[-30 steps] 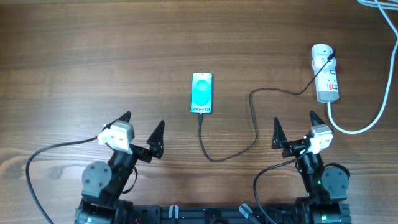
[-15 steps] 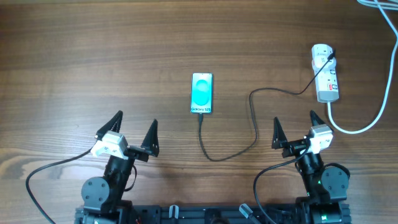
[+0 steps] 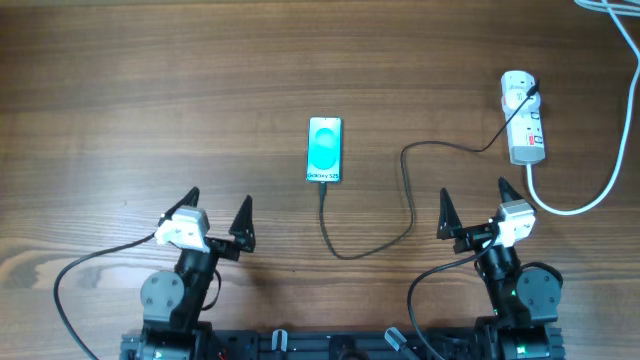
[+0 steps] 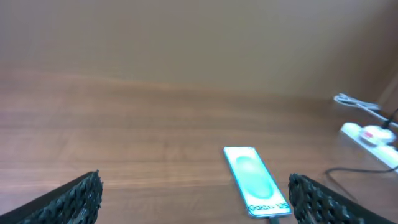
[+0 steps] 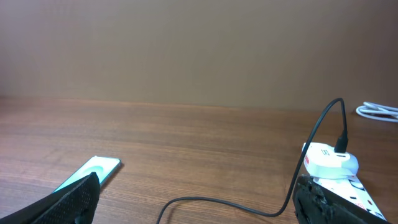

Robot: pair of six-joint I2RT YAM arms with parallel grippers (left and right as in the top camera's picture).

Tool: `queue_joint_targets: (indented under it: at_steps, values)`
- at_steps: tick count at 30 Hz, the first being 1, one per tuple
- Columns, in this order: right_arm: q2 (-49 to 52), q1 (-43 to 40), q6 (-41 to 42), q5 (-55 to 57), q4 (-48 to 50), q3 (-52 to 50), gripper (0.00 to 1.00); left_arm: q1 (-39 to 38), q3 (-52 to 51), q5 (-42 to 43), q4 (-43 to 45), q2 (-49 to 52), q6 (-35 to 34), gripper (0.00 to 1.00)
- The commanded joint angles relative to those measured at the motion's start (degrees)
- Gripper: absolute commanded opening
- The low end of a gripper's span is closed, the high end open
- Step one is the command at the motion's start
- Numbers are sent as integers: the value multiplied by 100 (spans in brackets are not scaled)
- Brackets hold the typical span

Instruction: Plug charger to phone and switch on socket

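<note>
The phone [image 3: 324, 150] lies flat mid-table with its cyan screen lit; it also shows in the left wrist view as the phone [image 4: 255, 180] and at the lower left of the right wrist view as the phone [image 5: 93, 169]. The charger [image 3: 405, 190] is a thin black cable that loops from the phone's near short edge, where its tip touches, across to the black plug in the socket [image 3: 524, 118]. My left gripper [image 3: 218, 205] stands open near the front edge, left of the phone and holding nothing. My right gripper [image 3: 473, 200] is open too, in front of the socket [image 5: 333, 160].
A thick white cord [image 3: 600, 200] trails from the socket along the table's right edge and shows again as the white cord [image 5: 379, 112]. Black arm cables curl beside both arm bases at the front. The charger cable loops over the wood between the two grippers.
My left gripper has swung round and drawn back a little toward the front-left. The right arm, phone, charger and socket have not moved.
</note>
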Motion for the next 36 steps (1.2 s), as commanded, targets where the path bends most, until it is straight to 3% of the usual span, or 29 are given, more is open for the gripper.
queue_joint_targets:
  at_steps: [1, 8, 15, 36]
  values:
    - [-68, 17, -7, 55, 17, -9, 100, 96, -37, -221, -37, -66, 114, 100]
    - [-68, 17, -7, 57, 17, -9, 100, 96, -37, -551, -68, -66, 120, 100]
    - [-68, 17, -7, 55, 17, -9, 100, 96, -37, -511, -72, -66, 866, 100]
    - [-68, 17, -4, 57, 17, -9, 100, 149, -37, -509, -61, -66, 879, 100]
